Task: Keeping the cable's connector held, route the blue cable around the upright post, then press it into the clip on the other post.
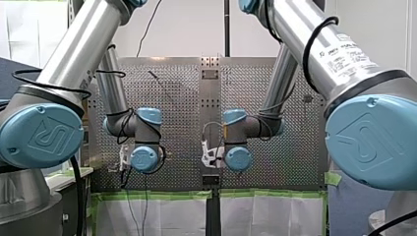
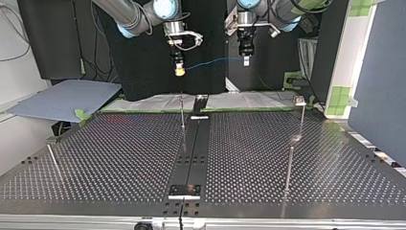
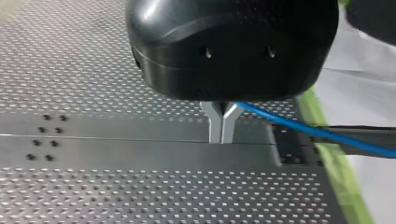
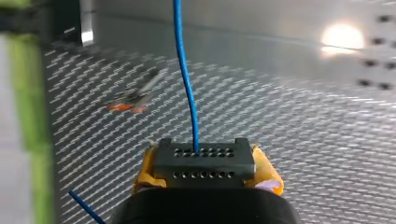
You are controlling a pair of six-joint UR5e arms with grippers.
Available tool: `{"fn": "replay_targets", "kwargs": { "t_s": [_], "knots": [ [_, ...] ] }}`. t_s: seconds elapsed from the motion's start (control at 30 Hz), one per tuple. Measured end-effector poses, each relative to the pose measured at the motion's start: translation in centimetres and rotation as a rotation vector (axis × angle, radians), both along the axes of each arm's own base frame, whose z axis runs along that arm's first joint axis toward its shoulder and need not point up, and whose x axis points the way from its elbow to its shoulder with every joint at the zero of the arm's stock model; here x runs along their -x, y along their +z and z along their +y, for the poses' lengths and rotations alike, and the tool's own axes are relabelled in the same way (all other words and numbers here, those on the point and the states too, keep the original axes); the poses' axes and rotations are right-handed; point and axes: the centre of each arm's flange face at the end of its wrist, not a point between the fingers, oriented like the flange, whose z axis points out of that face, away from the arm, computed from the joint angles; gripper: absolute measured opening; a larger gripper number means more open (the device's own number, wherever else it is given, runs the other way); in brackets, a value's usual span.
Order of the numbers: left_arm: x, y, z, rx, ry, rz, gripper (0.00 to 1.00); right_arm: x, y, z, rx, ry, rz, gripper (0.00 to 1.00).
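Note:
In the right wrist view my right gripper (image 4: 204, 173) has its yellow pads shut on the black connector (image 4: 204, 163). The blue cable (image 4: 184, 70) runs straight ahead out of it. In the top view this gripper (image 2: 179, 71) hangs high above the table's far edge. From it the cable (image 2: 215, 61) stretches level to my left gripper (image 2: 246, 61). Its metal fingers (image 3: 215, 126) are pressed together on the cable (image 3: 327, 136), which trails off to one side. A thin upright post (image 2: 182, 115) stands near the table's middle. Another post carries a clip (image 2: 300, 100) at the top view's right.
The black perforated table (image 2: 119, 158) has a smooth centre rail (image 2: 194, 153). A thin rod (image 2: 54, 162) leans near the top view's left edge. Green tape (image 2: 342, 96) and pale sheeting (image 2: 158, 103) line the far edge. A grey board (image 2: 62, 98) lies beyond the far left corner.

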Motion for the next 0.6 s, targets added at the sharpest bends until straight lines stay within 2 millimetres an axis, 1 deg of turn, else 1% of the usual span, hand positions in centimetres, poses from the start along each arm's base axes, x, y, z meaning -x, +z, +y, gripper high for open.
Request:
{"fn": "replay_targets", "kwargs": {
  "t_s": [0.07, 0.17, 0.5, 0.6],
  "knots": [
    [0.2, -0.2, 0.1, -0.014, 0.000, 0.020, 0.00, 0.4, -1.0, 0.3, -0.026, -0.007, 0.028, 0.00],
    [0.5, -0.4, 0.3, -0.029, 0.000, 0.045, 0.00, 0.6, -1.6, 0.5, -0.046, -0.011, 0.050, 0.00],
    [0.7, -0.5, 0.4, -0.040, -0.002, 0.062, 0.00, 0.8, -1.8, 0.6, -0.054, -0.012, 0.060, 0.00],
    [0.8, -0.1, 0.1, -0.036, -0.019, 0.060, 0.00, 0.7, -1.5, 0.4, -0.057, -0.021, 0.054, 0.00]
  ]
}}
